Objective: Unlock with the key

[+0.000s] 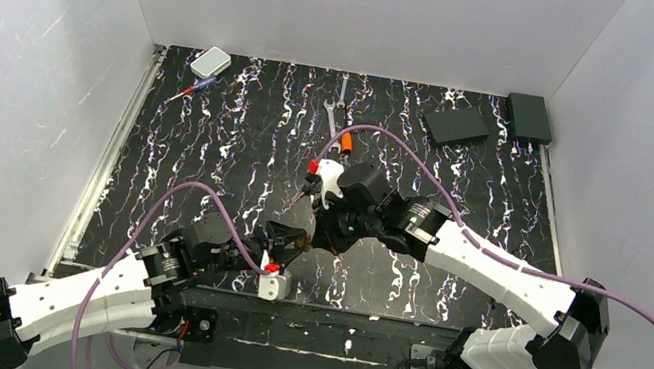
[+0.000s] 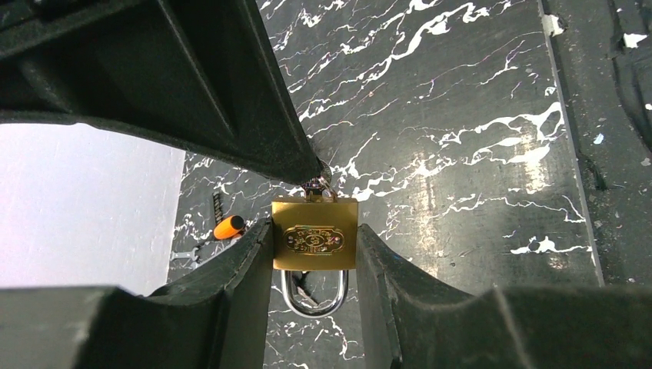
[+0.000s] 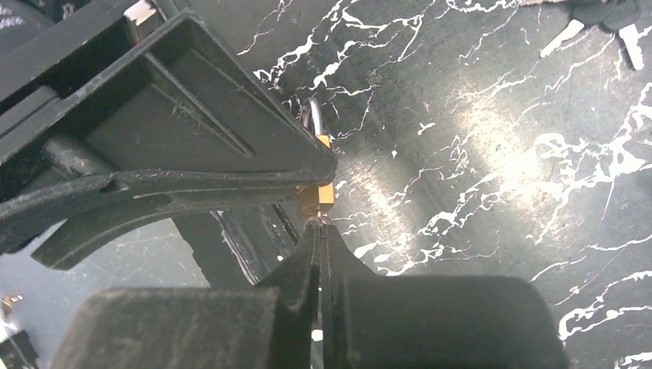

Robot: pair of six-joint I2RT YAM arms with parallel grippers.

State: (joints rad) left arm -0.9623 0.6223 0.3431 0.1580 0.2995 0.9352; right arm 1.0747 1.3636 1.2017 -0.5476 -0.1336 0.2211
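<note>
My left gripper [image 2: 314, 240] is shut on the small brass padlock [image 2: 315, 231] and grips its two sides, with the silver shackle [image 2: 311, 298] pointing back toward the wrist. My right gripper [image 3: 319, 227] is shut, its tips against the padlock's keyhole end [image 3: 317, 197]. A tiny silvery piece of the key [image 2: 317, 184] shows between those tips and the brass body; the rest of the key is hidden. In the top view both grippers [image 1: 293, 241] [image 1: 314, 233] meet at the padlock [image 1: 303, 238], near the table's front middle.
An orange-handled screwdriver [image 1: 340, 142] and silver wrenches [image 1: 336, 110] lie behind the grippers. A white box [image 1: 211, 61] is at the back left, two black boxes [image 1: 455, 126] [image 1: 529, 117] at the back right. More dark-headed keys [image 3: 592, 19] lie on the table.
</note>
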